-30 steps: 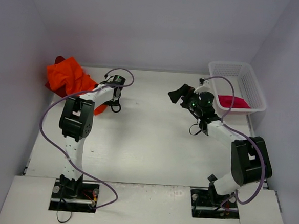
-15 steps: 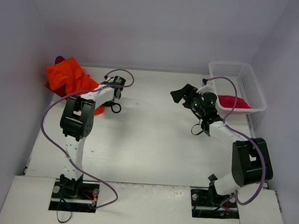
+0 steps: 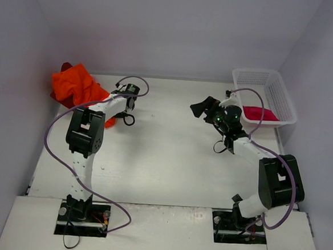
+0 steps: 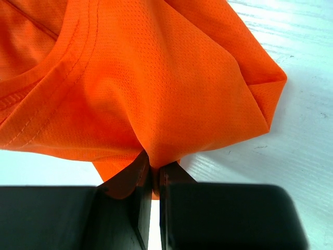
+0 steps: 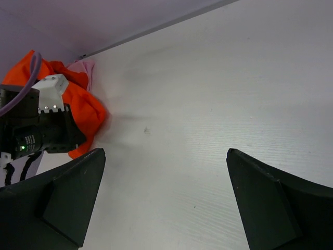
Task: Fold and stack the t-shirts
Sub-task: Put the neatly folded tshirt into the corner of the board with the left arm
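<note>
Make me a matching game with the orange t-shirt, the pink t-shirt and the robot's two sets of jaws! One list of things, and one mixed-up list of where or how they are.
Things:
1. orange t-shirt
2. pink t-shirt
3. left jaws
4. right jaws

Where or how:
A. wide open, holding nothing
B. lying in the white basket
C. heaped at the far left of the table
D. pinched shut on orange cloth

Pairs: 1-C, 2-B, 3-D, 4-A
</note>
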Controlling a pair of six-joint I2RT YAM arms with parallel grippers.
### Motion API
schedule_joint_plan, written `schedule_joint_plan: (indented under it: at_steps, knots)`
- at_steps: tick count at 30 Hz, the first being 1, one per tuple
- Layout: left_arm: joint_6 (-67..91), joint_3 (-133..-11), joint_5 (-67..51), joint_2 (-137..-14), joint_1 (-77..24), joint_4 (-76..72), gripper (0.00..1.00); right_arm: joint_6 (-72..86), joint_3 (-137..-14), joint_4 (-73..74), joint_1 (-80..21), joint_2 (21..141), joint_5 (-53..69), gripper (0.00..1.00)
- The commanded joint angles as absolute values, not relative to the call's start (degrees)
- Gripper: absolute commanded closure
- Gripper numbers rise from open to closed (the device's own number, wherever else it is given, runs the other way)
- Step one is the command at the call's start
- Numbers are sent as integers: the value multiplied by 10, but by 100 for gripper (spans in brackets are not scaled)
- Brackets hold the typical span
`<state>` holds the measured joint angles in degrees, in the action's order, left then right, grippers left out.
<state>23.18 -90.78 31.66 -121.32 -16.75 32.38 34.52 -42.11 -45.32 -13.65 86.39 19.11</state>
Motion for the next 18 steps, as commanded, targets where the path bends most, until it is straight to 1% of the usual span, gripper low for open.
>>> schedule_joint_plan:
  at_steps: [1, 11, 14, 18]
  knots:
    - [229, -925, 338, -1145, -166, 328, 100, 343, -418, -497, -126, 820, 200, 1]
    - [192, -1041, 352, -1110, -158, 396, 100, 343, -379, -490, -119, 784, 200, 1]
    - [190, -1062, 342, -1100, -149, 413, 100, 343, -362, -487, -118, 768, 200, 1]
    - [178, -1060, 345, -1084, -145, 411, 100, 342, -344, -479, -115, 745, 200, 1]
